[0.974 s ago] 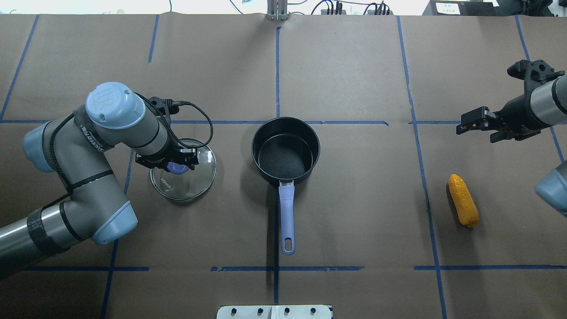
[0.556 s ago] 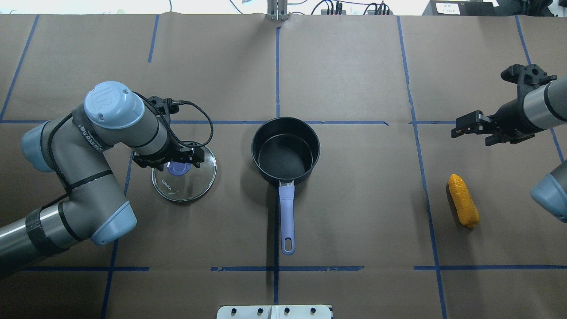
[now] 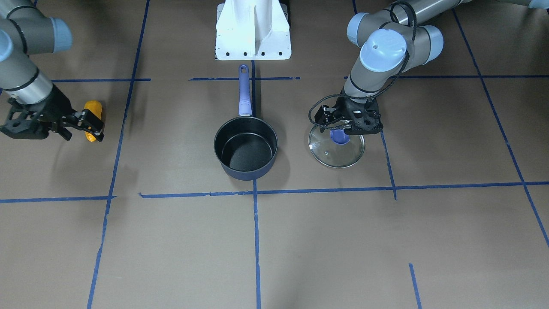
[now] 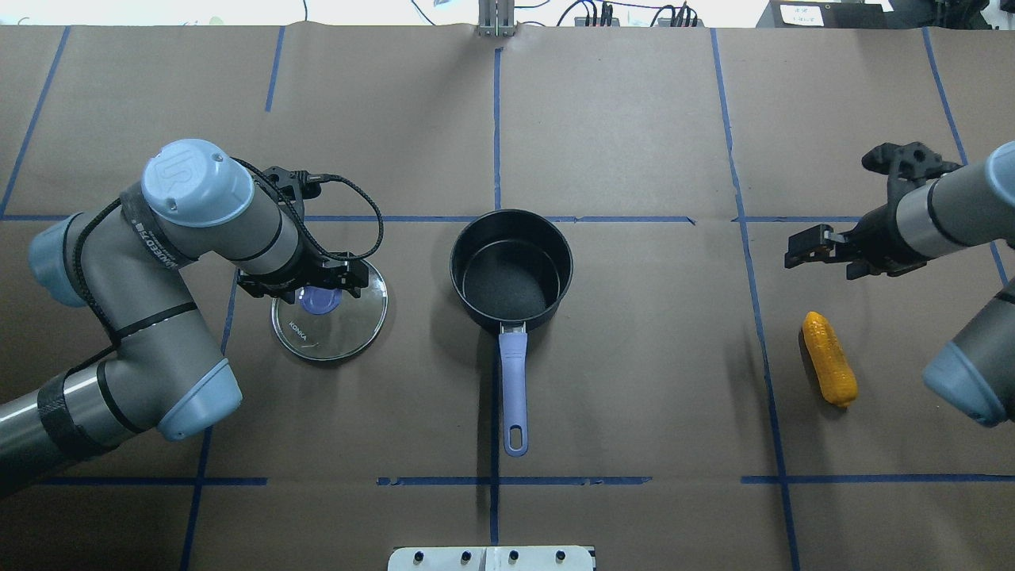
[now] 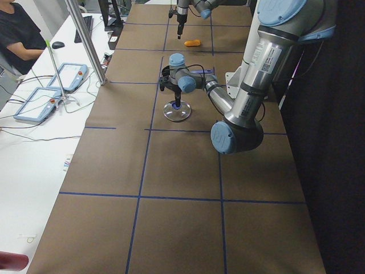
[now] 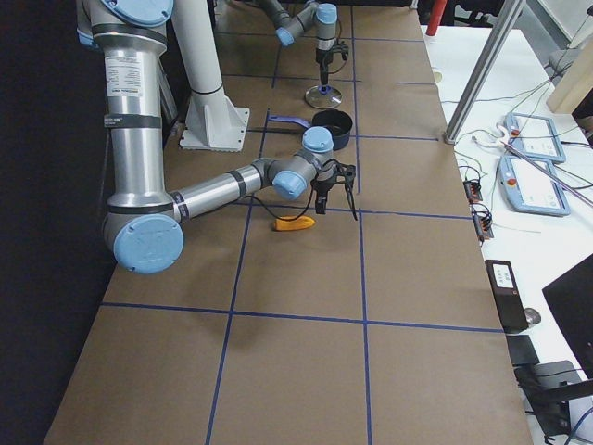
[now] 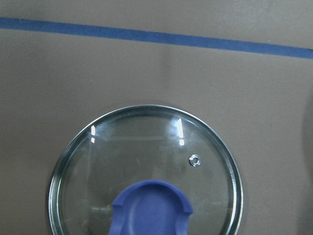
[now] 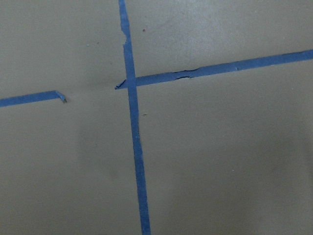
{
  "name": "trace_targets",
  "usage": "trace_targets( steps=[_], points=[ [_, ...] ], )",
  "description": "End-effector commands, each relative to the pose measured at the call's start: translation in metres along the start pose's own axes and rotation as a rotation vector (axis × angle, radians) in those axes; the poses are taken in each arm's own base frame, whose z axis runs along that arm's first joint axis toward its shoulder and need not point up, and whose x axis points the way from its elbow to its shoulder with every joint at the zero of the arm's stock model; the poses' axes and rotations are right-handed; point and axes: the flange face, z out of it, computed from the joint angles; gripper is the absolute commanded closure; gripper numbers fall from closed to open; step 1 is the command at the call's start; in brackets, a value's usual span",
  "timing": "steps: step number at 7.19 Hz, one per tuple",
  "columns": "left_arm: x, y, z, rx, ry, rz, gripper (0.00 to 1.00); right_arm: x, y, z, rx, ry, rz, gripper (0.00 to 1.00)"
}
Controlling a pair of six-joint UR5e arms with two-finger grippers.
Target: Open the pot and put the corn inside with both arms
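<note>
Glass lid, pot, corn: one each

You have one navy pot, uncovered, upright, empty, long purple handle level. One orange-yellow corn lies flat, well to its right.

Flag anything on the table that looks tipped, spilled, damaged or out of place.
Nothing serious. The pot stands upright and empty, the glass lid lies flat beside it, and the corn looks whole. Only the blue tape is ragged at one crossing.
</note>
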Motion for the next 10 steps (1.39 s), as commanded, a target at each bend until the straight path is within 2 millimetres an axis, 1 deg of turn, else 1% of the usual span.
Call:
trace_targets(
  steps=[1,2,4,7,8,9,10],
  points=[
    [-0.003,-0.008,-0.017,-0.01,0.028,-0.012,0.0,0.022,0.023,0.018,-0.041,0.05,0.0,0.0],
    [-0.001,-0.008,-0.019,-0.01,0.032,-0.01,0.0,0.033,0.03,0.02,-0.056,0.062,-0.006,0.0],
    [-0.005,-0.015,-0.027,0.003,0.036,-0.02,0.0,0.042,0.05,0.031,-0.096,0.088,-0.015,0.0],
    [-0.008,-0.02,-0.031,0.002,0.041,-0.016,0.0,0.041,0.067,0.043,-0.134,0.1,-0.038,0.0],
    [-0.01,-0.023,-0.034,0.006,0.044,-0.019,0.0,0.041,0.068,0.045,-0.137,0.103,-0.038,0.01],
    [-0.009,-0.023,-0.04,0.013,0.051,-0.018,0.0,0.041,0.071,0.047,-0.142,0.107,-0.029,0.2],
    [-0.009,-0.023,-0.043,0.017,0.054,-0.017,0.0,0.041,0.071,0.047,-0.142,0.107,-0.029,0.53]
  ],
)
